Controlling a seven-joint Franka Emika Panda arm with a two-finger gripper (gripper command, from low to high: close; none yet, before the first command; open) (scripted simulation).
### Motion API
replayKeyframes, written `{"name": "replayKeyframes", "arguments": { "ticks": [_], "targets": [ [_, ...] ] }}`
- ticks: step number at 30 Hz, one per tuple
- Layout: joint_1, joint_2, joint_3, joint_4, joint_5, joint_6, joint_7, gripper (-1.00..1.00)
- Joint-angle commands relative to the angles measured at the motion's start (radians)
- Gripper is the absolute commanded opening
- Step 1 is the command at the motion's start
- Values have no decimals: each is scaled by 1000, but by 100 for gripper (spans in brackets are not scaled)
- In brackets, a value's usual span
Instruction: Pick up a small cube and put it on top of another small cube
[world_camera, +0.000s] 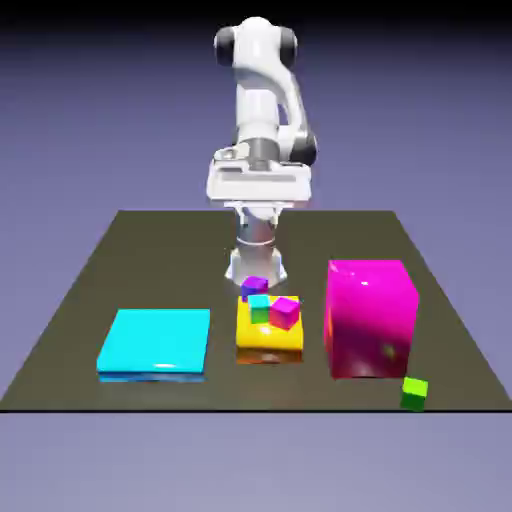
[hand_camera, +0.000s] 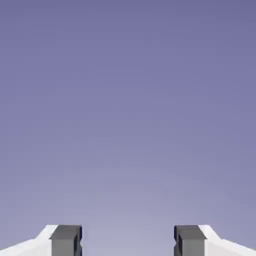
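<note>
Since nothing had been grasped, the gripper (hand_camera: 128, 242) hung wide apart. The green cube (world_camera: 414, 394) sat beside the magenta block (world_camera: 369, 319), presumably awaiting pickup.

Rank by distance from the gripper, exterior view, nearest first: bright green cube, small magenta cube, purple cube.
From the gripper:
1. Purple cube: middle, far back.
2. Small magenta cube: middle, further forward.
3. Bright green cube: exterior view's right, table's front edge.
</note>
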Motion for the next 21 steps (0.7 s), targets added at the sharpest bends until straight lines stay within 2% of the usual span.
{"name": "replayKeyframes", "arguments": {
  "ticks": [1, 21],
  "targets": [
    [17, 36, -1, 36, -6, -31, -10, 0],
    [352, 761, -12, 761, -127, -651, -218, 0]
  ]
}}
